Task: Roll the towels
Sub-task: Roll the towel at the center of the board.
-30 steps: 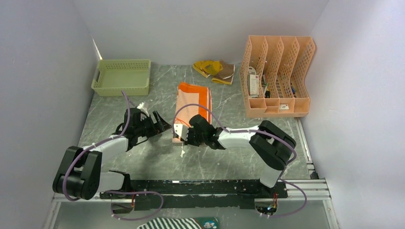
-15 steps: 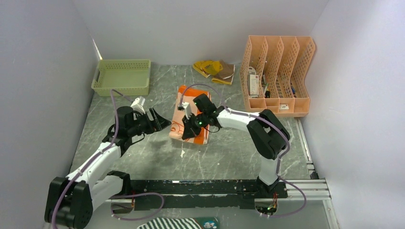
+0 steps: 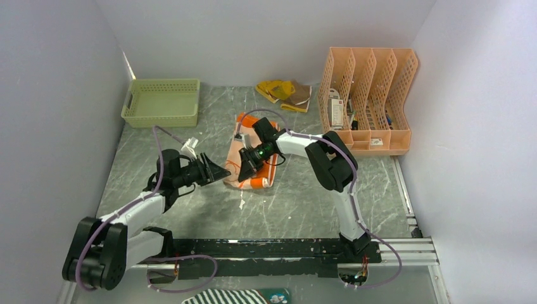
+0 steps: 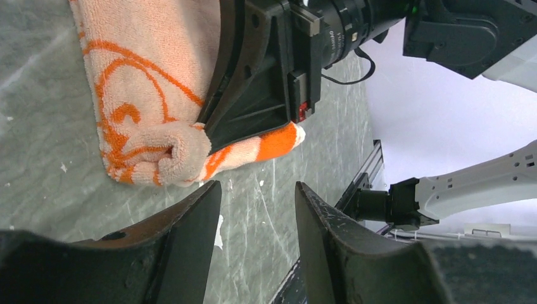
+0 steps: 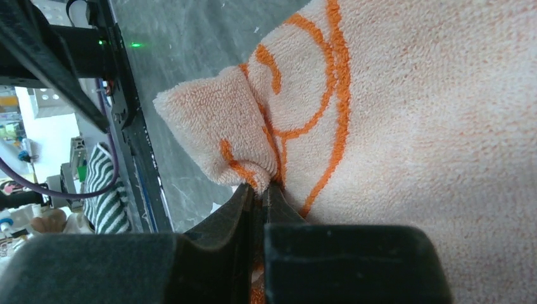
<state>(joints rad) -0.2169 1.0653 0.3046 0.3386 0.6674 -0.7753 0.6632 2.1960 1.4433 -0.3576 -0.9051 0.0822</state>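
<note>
Zero rolls finished — right gripper (image 5: 259, 190) pinches the orange terry towel (image 4: 145, 57), barely curled; left gripper (image 4: 256, 190) part-open, empty; yellow cloth towel (image 3: 278, 88) untouched, twelve o'clock.

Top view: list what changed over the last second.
The right gripper, fingers shut on the near edge of the orange towel, moved farther from the bases, bunching that edge into a roll. The left gripper, open, shifted toward the towel. Yellow towel, basket, organizer unchanged.

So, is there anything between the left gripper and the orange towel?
Nothing visible: only bare table separates the open left gripper from the orange towel, whose folded edge the right gripper pinches.
</note>
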